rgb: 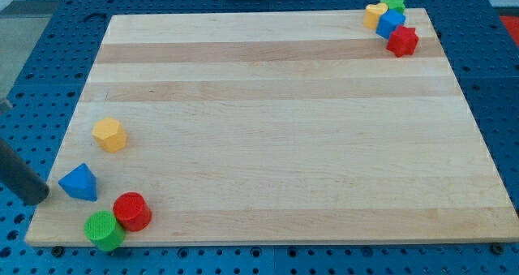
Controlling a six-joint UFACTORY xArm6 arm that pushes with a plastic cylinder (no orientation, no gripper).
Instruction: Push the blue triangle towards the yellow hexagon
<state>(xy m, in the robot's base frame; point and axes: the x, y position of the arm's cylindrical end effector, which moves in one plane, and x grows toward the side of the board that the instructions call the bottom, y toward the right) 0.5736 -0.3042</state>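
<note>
The blue triangle (79, 182) lies near the board's lower left corner. The yellow hexagon (109, 135) sits above it and slightly to the right, a short gap between them. My rod comes in from the view's left edge and my tip (38, 198) rests just left of the blue triangle, at the board's left edge, a small gap apart from it.
A red cylinder (131, 211) and a green cylinder (104, 229) touch each other just below and right of the triangle. At the top right corner sit a yellow block (374, 15), a green star (394, 2), a blue block (390, 23) and a red star (402, 40). The wooden board (276, 129) lies on a blue pegboard.
</note>
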